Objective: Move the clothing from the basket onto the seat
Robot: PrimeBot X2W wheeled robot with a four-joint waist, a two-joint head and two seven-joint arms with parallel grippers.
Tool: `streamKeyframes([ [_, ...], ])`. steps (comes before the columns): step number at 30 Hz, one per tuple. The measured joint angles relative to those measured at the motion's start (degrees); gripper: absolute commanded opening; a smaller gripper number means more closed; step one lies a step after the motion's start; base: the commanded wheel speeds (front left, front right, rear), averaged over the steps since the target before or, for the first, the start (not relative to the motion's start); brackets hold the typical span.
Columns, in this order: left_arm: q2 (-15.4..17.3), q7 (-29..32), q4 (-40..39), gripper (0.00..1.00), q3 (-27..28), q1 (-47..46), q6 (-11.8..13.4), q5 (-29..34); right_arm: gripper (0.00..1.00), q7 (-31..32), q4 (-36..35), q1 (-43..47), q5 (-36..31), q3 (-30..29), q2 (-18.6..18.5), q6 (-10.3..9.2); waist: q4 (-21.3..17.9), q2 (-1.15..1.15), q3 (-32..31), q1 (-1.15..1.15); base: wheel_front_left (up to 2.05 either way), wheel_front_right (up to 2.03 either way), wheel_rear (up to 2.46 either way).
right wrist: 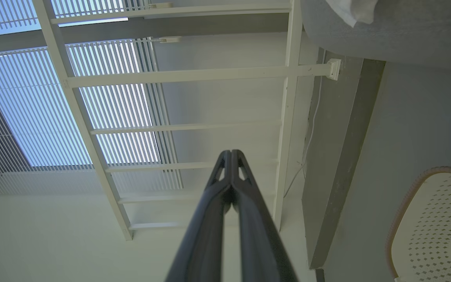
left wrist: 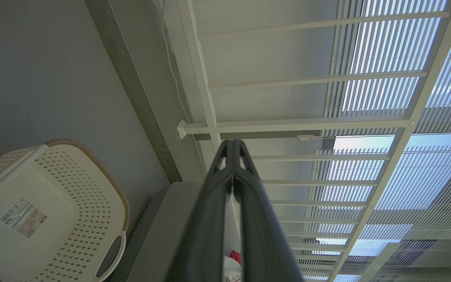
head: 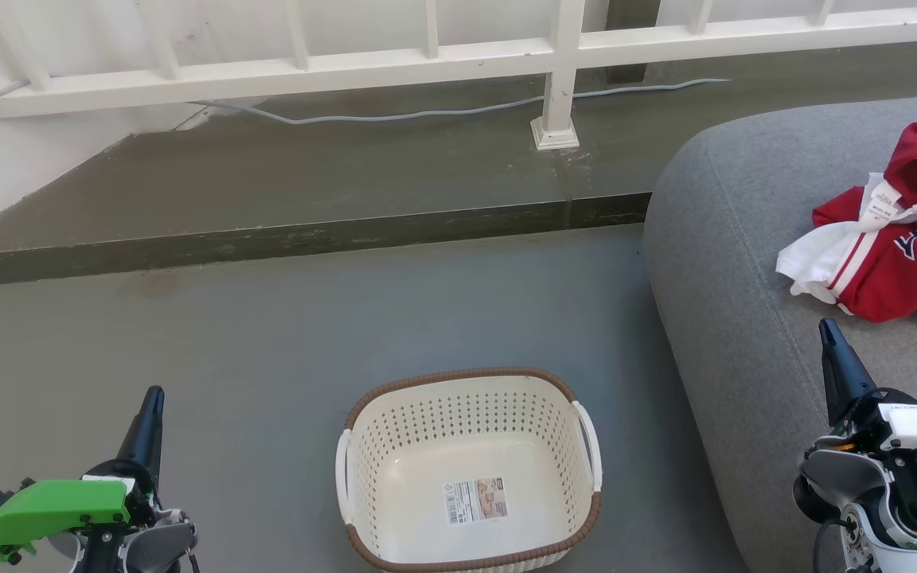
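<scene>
The scene is lit evenly by soft daylight, admitted through the slatted blinds point(left wrist: 386, 94) beyond the left end effector point(left wrist: 233, 143), where the panes are rendered bright blue-white but not fully washed out. Only faint, diffuse shadows are cast on the floor point(head: 267, 358) ahead of it. The railing bars point(right wrist: 178, 75) above the right end effector point(right wrist: 231, 152) are splayed by wide-angle distortion. The bases of both end effectors, nearest the wrist lenses, are rendered dark and soft; the head view is rendered sharp.

basket point(head: 395, 446) label point(head: 477, 500) w/ barcode, txt unreadable, jersey point(head: 896, 274) numerals unclear
</scene>
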Motion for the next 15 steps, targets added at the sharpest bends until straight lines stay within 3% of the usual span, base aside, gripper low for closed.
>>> streamKeyframes([
  [15,-0.01,0.05,0.04,0.0,0.03,-0.01,-0.01,0.0,0.0,0.02,-0.02,0.0,0.0,-0.05,0.01,0.0,0.0,0.0,0.0,0.0,0.0,0.0,0.0],
])
